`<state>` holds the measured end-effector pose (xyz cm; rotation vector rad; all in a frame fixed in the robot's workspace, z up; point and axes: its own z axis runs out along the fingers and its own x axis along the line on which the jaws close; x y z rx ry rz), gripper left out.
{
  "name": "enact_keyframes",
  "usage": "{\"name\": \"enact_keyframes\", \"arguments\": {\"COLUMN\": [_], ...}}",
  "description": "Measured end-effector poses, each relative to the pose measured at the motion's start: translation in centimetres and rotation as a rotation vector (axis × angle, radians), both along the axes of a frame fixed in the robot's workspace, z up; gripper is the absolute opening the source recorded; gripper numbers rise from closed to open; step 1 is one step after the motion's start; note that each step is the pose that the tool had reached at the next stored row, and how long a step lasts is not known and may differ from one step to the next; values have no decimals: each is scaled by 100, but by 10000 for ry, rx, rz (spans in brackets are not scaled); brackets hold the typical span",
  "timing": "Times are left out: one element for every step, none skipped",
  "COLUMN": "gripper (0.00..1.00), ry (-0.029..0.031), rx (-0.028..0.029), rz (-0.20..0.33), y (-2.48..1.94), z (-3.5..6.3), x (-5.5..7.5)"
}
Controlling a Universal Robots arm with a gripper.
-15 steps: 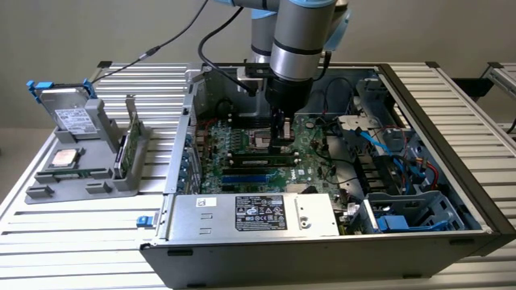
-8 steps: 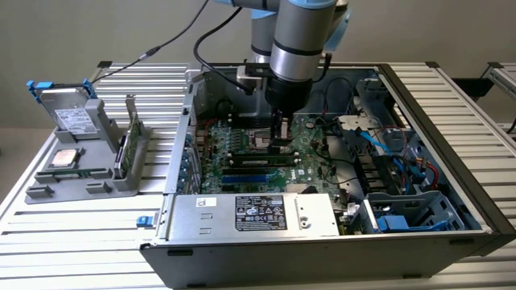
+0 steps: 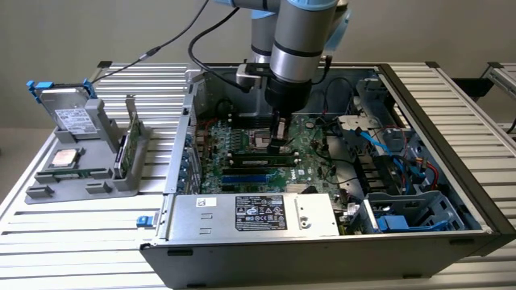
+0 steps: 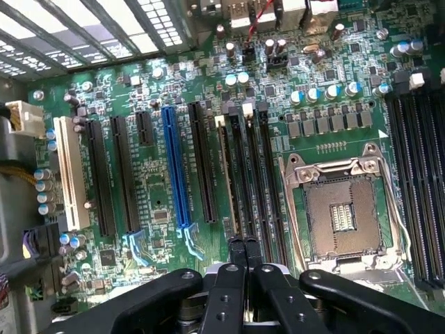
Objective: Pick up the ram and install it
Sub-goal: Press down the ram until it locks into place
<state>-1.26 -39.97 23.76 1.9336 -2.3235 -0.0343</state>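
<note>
**Closed claw over the seated ram**

The arm reaches down into the open computer case, which lies on its side on the slatted metal table. Its gripper hangs just above the motherboard, fingers pressed together with nothing between them. The ram lies in a slot on the motherboard, right below the fingertips and beside the empty processor socket. In the wrist view the stick shows edge-on as a thin strip among the long black slots. Toward the table's edge on the exterior view's left, a grey holder carries a hard drive and a green card.
</note>
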Motion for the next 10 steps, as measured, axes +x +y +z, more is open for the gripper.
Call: {"name": "enact_keyframes", "arguments": {"gripper": [10, 10, 10, 10, 10, 10, 10, 10, 10, 10], "ry": [-1, -2, -3, -4, -5, -6, -7, -7, -8, -8], "rx": [0, 0, 0, 0, 0, 0, 0, 0, -1, -1], "rz": [-122, -258, -388, -528, -651, -792, -929, -1071, -1204, -1362], "y": [0, 0, 0, 0, 0, 0, 0, 0, 0, 0], "z": [-2, -5, -7, -10, -12, -15, -18, -21, -24, -28], "x": [0, 0, 0, 0, 0, 0, 0, 0, 0, 0]}}
